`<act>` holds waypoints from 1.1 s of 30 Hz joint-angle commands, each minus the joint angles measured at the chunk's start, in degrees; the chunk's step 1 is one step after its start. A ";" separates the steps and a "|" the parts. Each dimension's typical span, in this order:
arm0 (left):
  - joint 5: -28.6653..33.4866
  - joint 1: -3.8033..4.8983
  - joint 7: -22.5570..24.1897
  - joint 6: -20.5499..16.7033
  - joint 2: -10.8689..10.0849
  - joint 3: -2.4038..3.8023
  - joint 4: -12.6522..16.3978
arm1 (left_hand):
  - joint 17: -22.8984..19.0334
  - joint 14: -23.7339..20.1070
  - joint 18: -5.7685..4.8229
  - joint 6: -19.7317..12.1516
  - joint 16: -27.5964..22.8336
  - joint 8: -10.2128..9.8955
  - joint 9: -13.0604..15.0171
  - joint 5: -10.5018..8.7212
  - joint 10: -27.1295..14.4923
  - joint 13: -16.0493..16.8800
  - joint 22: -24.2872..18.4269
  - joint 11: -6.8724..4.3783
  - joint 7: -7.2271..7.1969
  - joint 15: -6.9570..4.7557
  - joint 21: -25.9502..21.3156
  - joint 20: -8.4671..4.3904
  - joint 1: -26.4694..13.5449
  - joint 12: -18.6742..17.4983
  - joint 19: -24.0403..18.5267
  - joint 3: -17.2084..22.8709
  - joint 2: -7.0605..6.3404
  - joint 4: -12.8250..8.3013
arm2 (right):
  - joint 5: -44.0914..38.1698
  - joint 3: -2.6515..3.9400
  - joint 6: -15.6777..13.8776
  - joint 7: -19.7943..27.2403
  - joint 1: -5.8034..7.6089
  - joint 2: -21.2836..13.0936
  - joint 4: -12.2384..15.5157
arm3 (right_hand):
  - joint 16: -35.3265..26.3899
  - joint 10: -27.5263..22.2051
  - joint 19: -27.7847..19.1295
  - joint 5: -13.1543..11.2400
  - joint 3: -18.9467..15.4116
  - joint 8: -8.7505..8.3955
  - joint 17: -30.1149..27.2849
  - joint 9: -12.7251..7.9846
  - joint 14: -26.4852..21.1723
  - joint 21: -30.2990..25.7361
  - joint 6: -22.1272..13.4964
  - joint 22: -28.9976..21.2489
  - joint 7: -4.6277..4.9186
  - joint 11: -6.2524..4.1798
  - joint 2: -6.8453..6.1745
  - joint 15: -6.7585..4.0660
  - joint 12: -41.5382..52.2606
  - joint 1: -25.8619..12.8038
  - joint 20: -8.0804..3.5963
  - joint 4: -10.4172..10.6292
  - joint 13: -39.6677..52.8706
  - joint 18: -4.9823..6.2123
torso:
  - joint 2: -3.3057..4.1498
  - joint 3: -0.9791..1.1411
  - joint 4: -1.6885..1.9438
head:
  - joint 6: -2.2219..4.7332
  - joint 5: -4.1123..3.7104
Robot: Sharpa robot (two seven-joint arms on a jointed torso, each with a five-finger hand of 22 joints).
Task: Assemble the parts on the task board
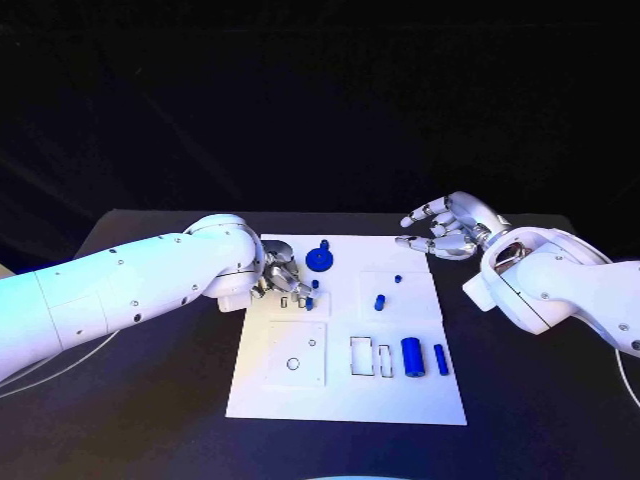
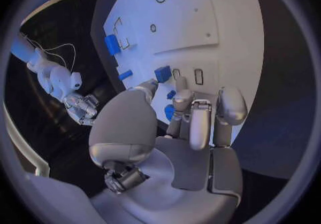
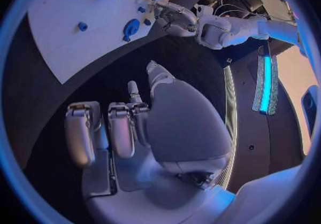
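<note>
- Task board (image 1: 407, 400), a flat white rectangular plate, lies in the middle of the black table (image 1: 551, 420). Blue parts are spread over it: a round blue disc part (image 1: 320, 260) at the far left, two small blue pegs (image 1: 381, 301) mid-board, and a thick blue cylinder (image 1: 411, 356) with a thinner blue rod (image 1: 441, 359) just beside it at the near right.
- Open rectangular slots (image 1: 361, 356) sit just left of the cylinder; a round recess (image 1: 294, 366) lies on the near left panel.
- Left hand (image 1: 283, 283), silver and many-fingered, is over the far-left part of the board, near the disc. In the left wrist view its fingers (image 2: 200, 122) curl down toward small blue pieces (image 2: 162, 72) on the board. Cannot tell whether anything is pinched; the fingers hide the contact.
- Right hand (image 1: 443, 228) hovers off the board's far right corner, over the table, fingers apart and lightly curved, holding nothing. The right wrist view confirms an empty palm (image 3: 181, 128).
- Risk: if the left hand closes blind over the small pieces, it may nudge one aside or tip it, because fingers cover the target from both views.
- Risk: the left fingertips lie close to the disc; a sideways sweep could knock it across the board.
- Risk: pressing a part at a tilt could jam it in its socket, or shift the board, which does not look fastened down.
- Risk: the cylinder and rod could roll if either hand brushes them.
- Risk: both hands near the far edge could collide if the right one comes in.
</note>
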 commanded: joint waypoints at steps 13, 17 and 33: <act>0.79 0.09 -0.30 0.79 0.30 0.02 0.20 | 4.40 2.14 -1.07 -0.03 0.16 0.38 0.31 -0.09 0.06 0.08 0.12 -0.37 -0.26 -0.45 0.23 -0.04 -0.71 0.31 0.29 -0.38 0.12 0.06 | -0.27 0.01 1.32 -0.85 -0.02 0.40 -0.46 | -0.27 3.64 4.17 0.16 -0.08 0.41 11.35 0.09 5.10 -0.23 0.40 12.71 -0.14 0.18 -0.22 0.40 -0.16 -0.61 0.41 0.38 12.68 0.53 | -0.05 0.06 0.05 | 0.02 0.02; 0.90 0.09 -0.28 1.10 0.66 0.02 0.25 | 4.48 2.17 -1.08 -0.08 0.18 0.47 0.49 -0.03 0.04 0.09 0.21 -0.40 -0.30 -0.47 0.28 -0.04 -0.59 0.31 0.34 -0.35 0.19 0.01 | -0.30 0.01 1.48 -1.03 -0.04 0.61 -0.60 | -0.24 3.65 4.15 0.17 -0.07 0.42 11.43 0.09 5.11 -0.29 0.40 12.67 -0.15 0.18 -0.18 0.39 -0.15 -0.65 0.40 0.39 12.68 0.55 | -0.01 0.07 -0.05 | 0.07 0.18; 1.06 0.10 -0.19 1.44 1.53 0.03 -0.15 | 4.73 2.24 -1.10 -0.42 0.23 0.88 1.48 0.09 0.07 0.34 0.35 -0.53 -0.43 -0.59 0.36 -0.11 0.58 0.36 0.31 -0.06 0.43 -0.07 | -0.47 0.00 1.93 -1.59 -0.14 1.07 -1.00 | -0.29 3.61 4.15 0.23 -0.02 0.44 11.31 0.10 5.09 -0.28 0.38 12.68 -0.15 0.17 -0.09 0.38 -0.21 -0.66 0.39 0.39 12.64 0.55 | 0.03 0.06 0.02 | 0.14 0.21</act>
